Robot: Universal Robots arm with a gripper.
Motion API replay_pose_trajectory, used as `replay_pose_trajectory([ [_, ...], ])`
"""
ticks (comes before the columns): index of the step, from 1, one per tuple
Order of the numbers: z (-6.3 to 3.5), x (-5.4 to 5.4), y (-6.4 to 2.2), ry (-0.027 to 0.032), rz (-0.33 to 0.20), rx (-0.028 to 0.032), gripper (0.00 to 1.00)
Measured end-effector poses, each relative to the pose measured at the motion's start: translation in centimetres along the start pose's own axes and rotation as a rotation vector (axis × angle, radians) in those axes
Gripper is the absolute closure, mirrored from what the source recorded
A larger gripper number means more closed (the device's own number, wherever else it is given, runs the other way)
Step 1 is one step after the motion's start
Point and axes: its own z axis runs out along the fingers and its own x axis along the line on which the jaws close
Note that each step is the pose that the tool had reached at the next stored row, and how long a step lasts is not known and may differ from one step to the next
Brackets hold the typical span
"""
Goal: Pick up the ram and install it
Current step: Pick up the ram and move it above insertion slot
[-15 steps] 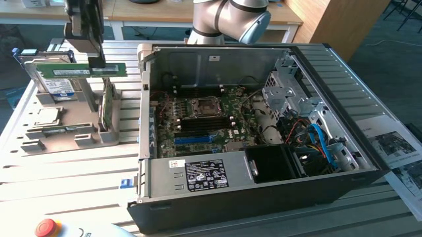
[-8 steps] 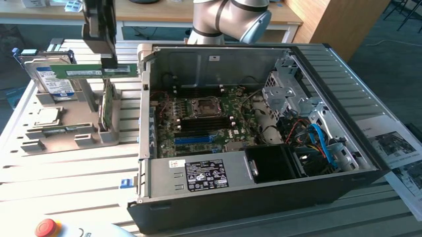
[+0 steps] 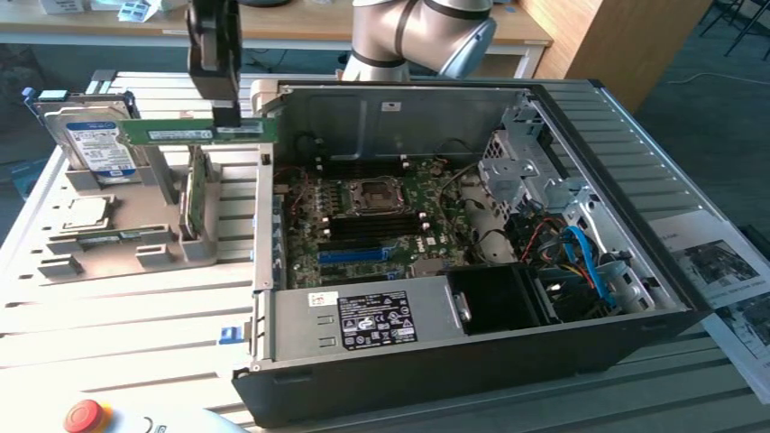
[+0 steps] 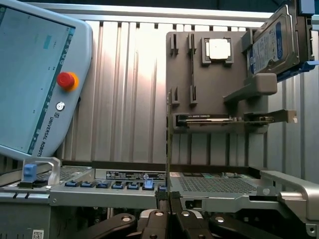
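Slatted table (image 3: 121, 307), one ram (image 3: 180, 133) in gripper (image 3: 229, 117)

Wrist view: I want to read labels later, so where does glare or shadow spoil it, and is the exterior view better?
Wrist view: strong glare washes out a band of the ribbed table; the pendant screen looks pale. Exterior view: soft, even light on the ram; the computer case is shadowed near its blue cables.
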Motion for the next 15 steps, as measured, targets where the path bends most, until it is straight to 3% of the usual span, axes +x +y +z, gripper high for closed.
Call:
replay_pose_trajectory([
  [15, -0.34, 0.7, -5.0, 0.0001, -0.002, -0.0056, 0.88],
])
